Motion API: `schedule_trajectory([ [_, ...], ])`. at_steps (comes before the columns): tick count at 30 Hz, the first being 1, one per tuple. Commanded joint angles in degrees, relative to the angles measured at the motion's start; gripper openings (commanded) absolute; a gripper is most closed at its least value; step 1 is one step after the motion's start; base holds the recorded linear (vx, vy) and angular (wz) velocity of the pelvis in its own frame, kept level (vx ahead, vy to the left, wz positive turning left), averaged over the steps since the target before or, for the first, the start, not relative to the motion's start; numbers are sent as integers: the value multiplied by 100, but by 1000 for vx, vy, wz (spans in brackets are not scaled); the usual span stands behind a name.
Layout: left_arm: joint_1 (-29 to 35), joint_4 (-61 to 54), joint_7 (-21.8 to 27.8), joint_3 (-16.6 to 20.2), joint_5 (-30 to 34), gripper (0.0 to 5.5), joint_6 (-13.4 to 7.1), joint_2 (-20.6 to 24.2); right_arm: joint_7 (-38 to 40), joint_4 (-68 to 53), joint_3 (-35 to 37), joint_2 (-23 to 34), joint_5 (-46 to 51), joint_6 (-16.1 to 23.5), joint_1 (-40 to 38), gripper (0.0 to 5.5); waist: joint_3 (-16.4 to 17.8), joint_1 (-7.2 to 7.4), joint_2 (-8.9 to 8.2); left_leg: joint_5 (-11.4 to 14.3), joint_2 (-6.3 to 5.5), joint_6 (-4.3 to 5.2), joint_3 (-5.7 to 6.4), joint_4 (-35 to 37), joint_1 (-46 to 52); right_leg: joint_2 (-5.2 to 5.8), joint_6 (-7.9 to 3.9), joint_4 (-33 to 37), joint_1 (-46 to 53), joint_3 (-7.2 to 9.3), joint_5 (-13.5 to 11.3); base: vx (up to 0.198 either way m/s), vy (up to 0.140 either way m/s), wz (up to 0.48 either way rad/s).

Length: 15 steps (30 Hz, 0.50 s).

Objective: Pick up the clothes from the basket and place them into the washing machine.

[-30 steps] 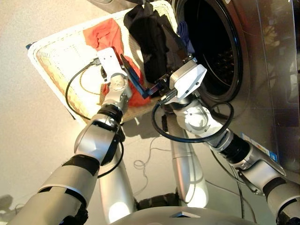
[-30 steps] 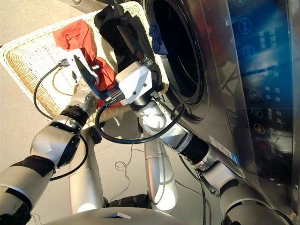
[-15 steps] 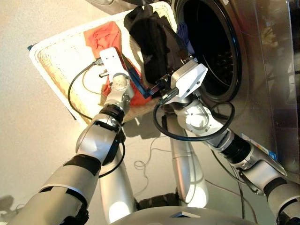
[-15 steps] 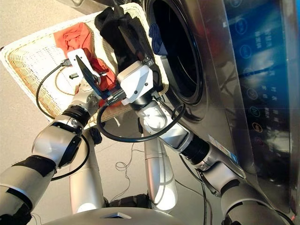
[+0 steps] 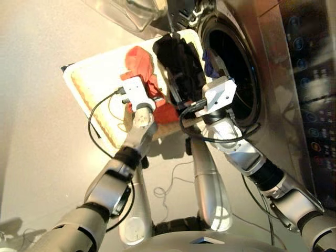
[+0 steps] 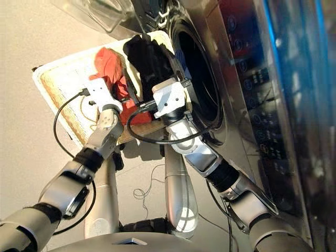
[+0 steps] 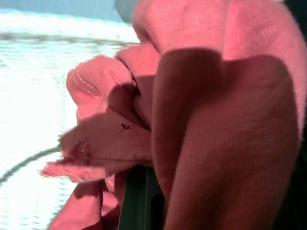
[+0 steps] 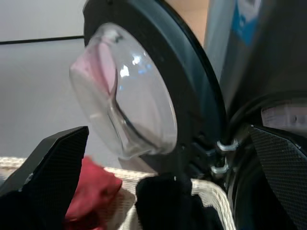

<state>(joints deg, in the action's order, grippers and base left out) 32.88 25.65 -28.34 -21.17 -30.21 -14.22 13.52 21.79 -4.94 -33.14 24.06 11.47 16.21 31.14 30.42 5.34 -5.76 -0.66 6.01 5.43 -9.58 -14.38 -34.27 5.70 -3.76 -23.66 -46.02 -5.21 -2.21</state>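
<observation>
While the basket (image 5: 92,92) lies on the floor in front of the washing machine (image 5: 273,68), the red-orange garment (image 5: 139,63) and the black garment (image 5: 178,60) sit side by side in the end of it nearest the drum mouth (image 5: 233,79), the black one closer to the opening. A bit of navy blue cloth (image 5: 210,65) shows at the drum's near rim, just inside the opening. The porthole door (image 8: 129,96) stands swung open beyond the basket's far end, its glass bulging outward.

The left gripper (image 5: 149,100) is down in the red-orange garment; the left wrist view is filled with folds of that cloth, with one dark finger (image 7: 139,201) poking up between them, so I cannot tell how its jaws stand. The right gripper (image 8: 163,158) hovers over the black garment, between the basket and the drum mouth, with its jaws spread wide and nothing between them; the black cloth lies just beneath.
</observation>
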Motion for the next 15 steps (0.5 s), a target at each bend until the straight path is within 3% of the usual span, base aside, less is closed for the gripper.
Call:
schedule_trajectory([
  [1,-385,-994,262,160,256,0,-471,135,-128,-358,301,-6,-68,151,-328,550,-220,-57,285,-140,-265,30,83,121,50,347,-693,953,752,243,-608,76,17,17],
  [5,-957,-2048,659,300,288,0,-551,511,-324,-368,486,59,-35,129,-609,550,-317,-149,363,-240,-341,30,98,432,411,407,-726,1171,1078,282,-663,64,16,44],
  [15,-1587,-3731,1634,498,49,0,-647,1270,-1085,-405,584,341,276,-20,-825,550,-463,-331,477,-263,-400,25,163,600,845,505,-736,1310,1559,364,-622,16,2,19],
])
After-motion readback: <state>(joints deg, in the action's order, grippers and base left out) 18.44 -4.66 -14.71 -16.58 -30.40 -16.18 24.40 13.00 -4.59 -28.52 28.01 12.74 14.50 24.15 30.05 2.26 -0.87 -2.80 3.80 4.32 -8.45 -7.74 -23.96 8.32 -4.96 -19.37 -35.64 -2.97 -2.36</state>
